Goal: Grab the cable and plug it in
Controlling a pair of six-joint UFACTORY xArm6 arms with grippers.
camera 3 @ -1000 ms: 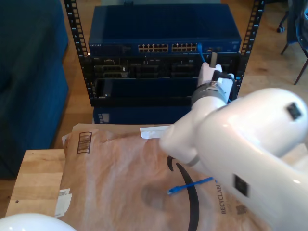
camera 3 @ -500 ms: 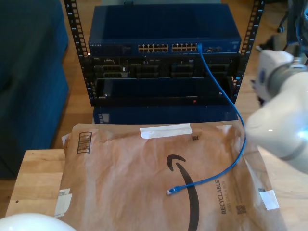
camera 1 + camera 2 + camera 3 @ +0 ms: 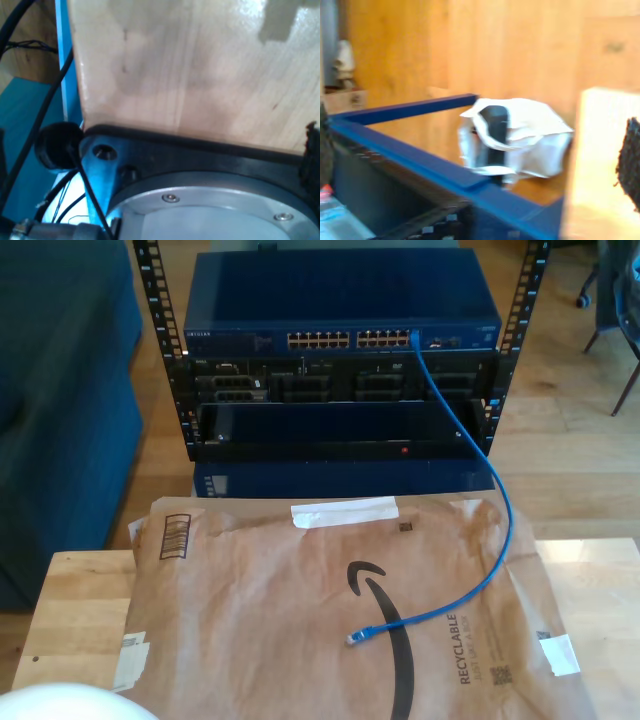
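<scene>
1. The cable (image 3: 487, 502) is thin and bright blue; one end sits plugged into the last port at the exterior view's right of the port row on the blue switch (image 3: 340, 300), which sits at the top of the rack (image 3: 170, 370).
2. From that port the cable drops across the rack's front, curves down over the brown paper mailer (image 3: 260, 610), and ends in a free plug (image 3: 355, 637) lying on the paper just beside the printed black arrow.
3. The mailer covers most of the wooden table (image 3: 70, 610) — bare wood shows at both sides in the exterior view.
4. My first gripper's camera looks at pale wood (image 3: 200, 70) and a dark mount with a metal ring; the jaws' state I cannot tell.
5. My second gripper's camera gives a blurred look at a blue rail (image 3: 415, 160) and crumpled white material (image 3: 520, 135) — there too, I cannot tell how the jaws stand.
</scene>
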